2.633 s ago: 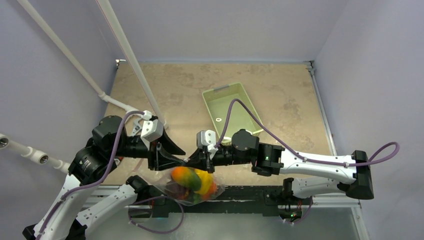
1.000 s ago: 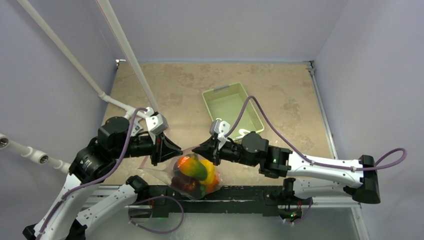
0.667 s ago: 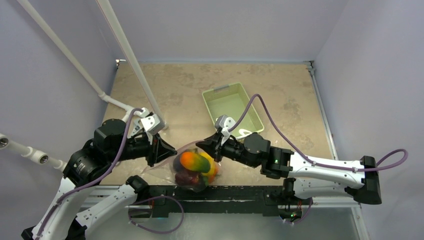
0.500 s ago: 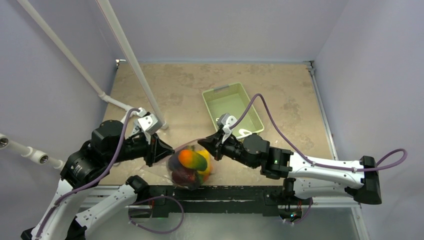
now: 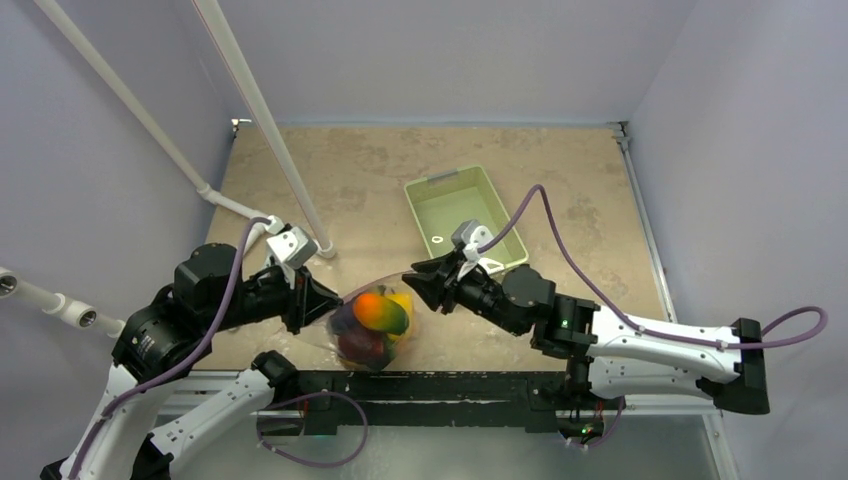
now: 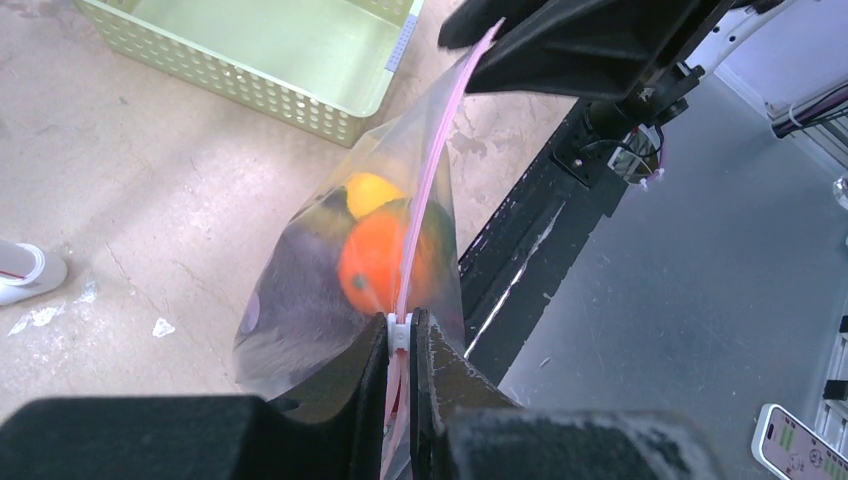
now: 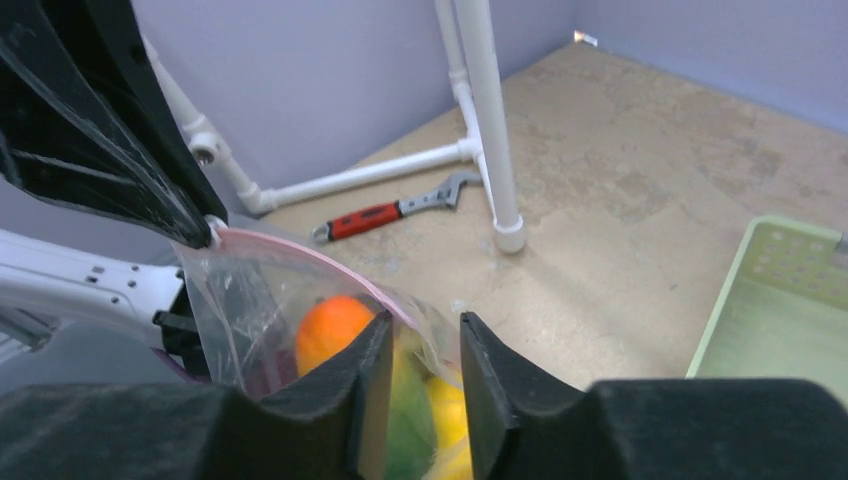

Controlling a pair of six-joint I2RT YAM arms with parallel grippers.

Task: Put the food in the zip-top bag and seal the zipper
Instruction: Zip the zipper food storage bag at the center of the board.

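Bag [image 5: 368,325] hung by its mouth between the two pincers, low over the near part of the bench [image 5: 350,170], just in front of the basket [image 5: 445,177]. The food [image 5: 380,312] is all inside it, with orange, yellow, green and dark purple pieces bunched at the bottom. We cannot tell whether the bag's belly rests on the bench.

The left pincer [image 6: 400,345] is clamped on the zipper [image 6: 425,190], right at the white slider [image 6: 399,325]. The jaws of the right pincer [image 7: 415,335] stand a little apart, with the far end of the pink strip lying between them. We see no firm pinch there.

From slider to far end the strip reads as one straight line, so we judge the seal run, or very nearly.

Handling: the film is thin, soft and crinkly, probably slick, and gives no support. The load makes the bag bottom-heavy, so it will sag and swing from whichever end is held. We would take hold on the stiffer strip near its ends, never on the loose film. We would also lower it onto the bench before letting go.
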